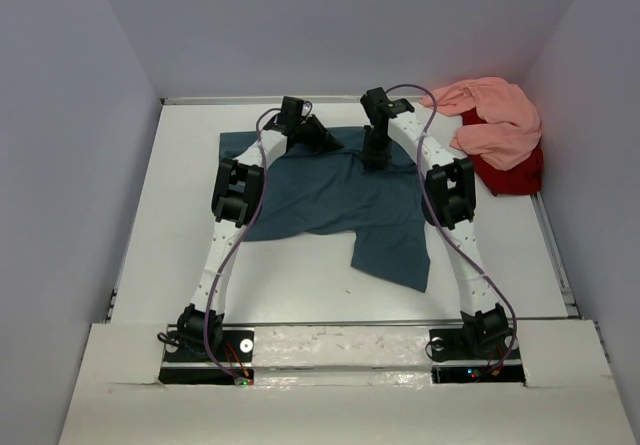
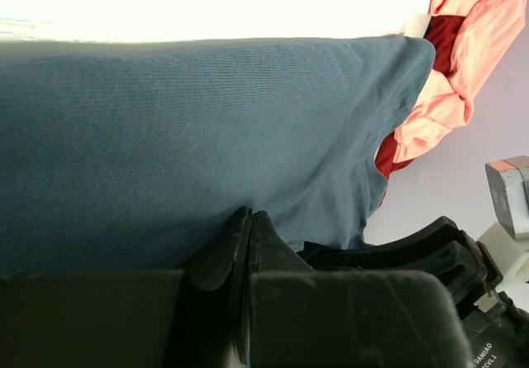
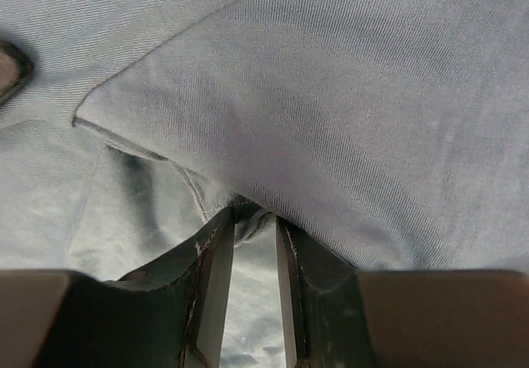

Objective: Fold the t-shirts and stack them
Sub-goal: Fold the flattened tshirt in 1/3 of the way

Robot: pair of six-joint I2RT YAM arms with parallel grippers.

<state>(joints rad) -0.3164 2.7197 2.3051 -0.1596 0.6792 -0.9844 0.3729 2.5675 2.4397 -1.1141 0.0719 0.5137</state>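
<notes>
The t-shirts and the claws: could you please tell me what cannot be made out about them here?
- Red t-shirt, top view: mostly buried under the pink t-shirt; its shape is hidden.
- Right claw, right wrist view: teal t-shirt bunches between the fingers; whether it is gripped is unclear.
- Left claw, left wrist view: cloth fills only part of the frame; the shirt's outline is cut off.
</notes>
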